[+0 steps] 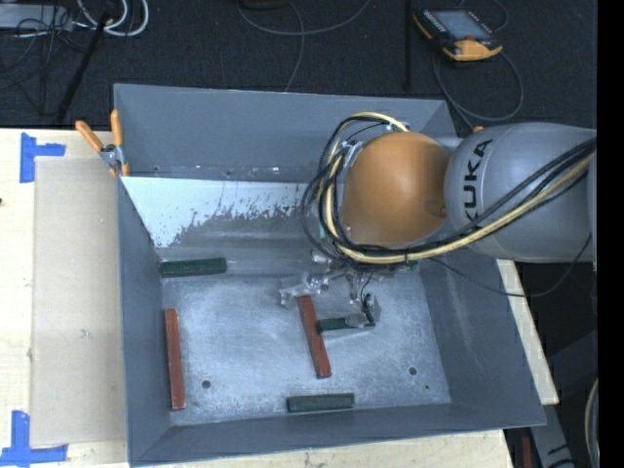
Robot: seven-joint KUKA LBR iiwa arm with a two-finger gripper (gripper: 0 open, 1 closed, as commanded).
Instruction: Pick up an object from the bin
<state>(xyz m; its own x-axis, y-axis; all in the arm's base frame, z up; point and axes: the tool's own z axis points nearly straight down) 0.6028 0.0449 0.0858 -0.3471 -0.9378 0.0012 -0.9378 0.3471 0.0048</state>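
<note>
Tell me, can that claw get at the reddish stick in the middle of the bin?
Probably yes. The claw is right above the upper end of the reddish stick, and nothing lies on top of it. A short dark green bar close beside it might interfere.

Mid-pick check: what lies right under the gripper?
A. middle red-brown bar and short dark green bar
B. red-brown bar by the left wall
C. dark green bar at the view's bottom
A: the gripper hangs over the middle red-brown bar and the short dark green bar touching it.
</note>
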